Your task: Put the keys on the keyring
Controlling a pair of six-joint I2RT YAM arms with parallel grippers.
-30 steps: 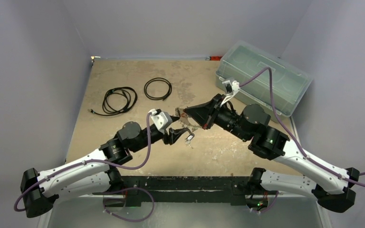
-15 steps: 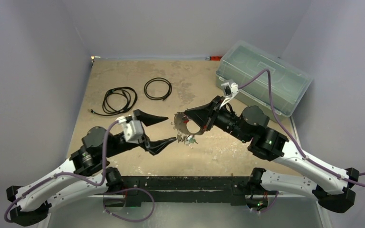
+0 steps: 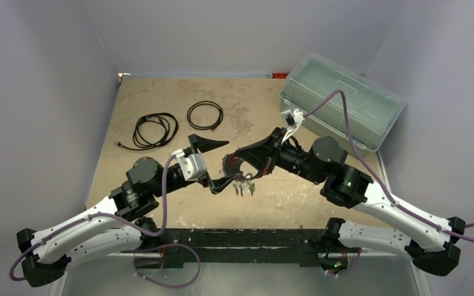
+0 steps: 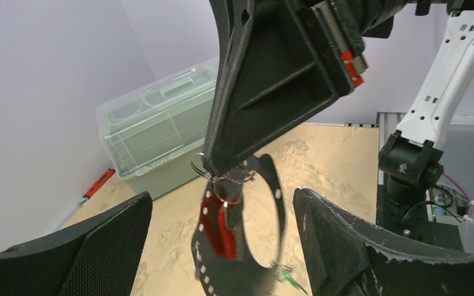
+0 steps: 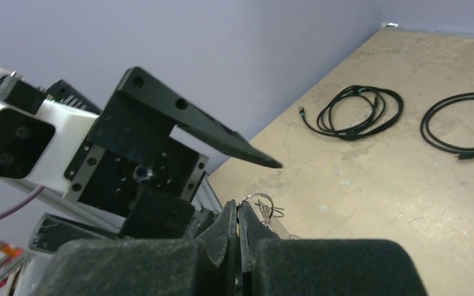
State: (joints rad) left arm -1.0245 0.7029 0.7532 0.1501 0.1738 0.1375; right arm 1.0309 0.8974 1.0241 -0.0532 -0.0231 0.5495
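R gripper (image 5: 237,213) pinching keyring (image 3: 224,165), keys (image 3: 244,183) dangling at 6 o'clock (seemingly threaded, task nearing done); L gripper (image 4: 222,197) gaping wide.

Both arms are the same build. Left arm (image 3: 99,222) and right arm (image 3: 401,213) have white link shells, round black joint housings (image 3: 143,176) and black base blocks (image 3: 40,243). One purple cable (image 3: 338,92) per arm runs to a white camera mount (image 3: 188,165) at the wrist. Green LED (image 3: 350,183) is lit at the right arm's base. Fingers (image 4: 345,240) are matte black wedges with rough mesh-textured pads (image 4: 111,243) and screw holes (image 5: 137,80) at the root. Right gripper (image 4: 213,168) has red tabs (image 4: 350,61) on its rail.
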